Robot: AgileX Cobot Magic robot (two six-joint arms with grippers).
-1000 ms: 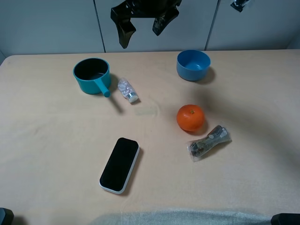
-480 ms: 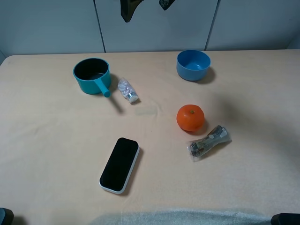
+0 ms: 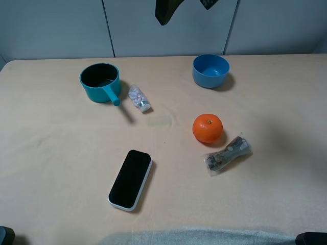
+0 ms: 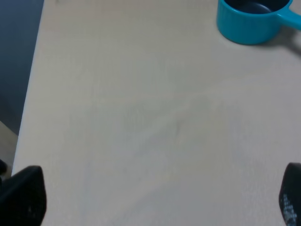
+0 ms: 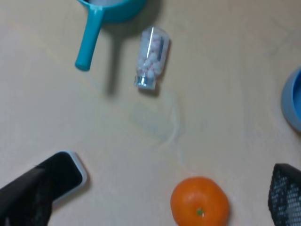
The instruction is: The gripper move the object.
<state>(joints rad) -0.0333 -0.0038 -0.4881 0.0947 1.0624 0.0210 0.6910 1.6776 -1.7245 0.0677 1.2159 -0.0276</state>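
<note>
I hold the right gripper (image 3: 185,6) at top centre, jaws fully spread and empty; the bottle (image 3: 139,98) lies below-left, cap pointing lower right

Clear glossy plastic bottle (image 3: 139,98) — matt beige tabletop (image 3: 61,153), smooth.

You see mostly bare beige counter (image 4: 141,117). At two o'clock sits a teal pot (image 4: 249,19), its handle running off toward three o'clock. The left gripper (image 4: 155,200) shows only as two dark fingertips, at seven and four o'clock, spread wide with nothing between them.
</note>
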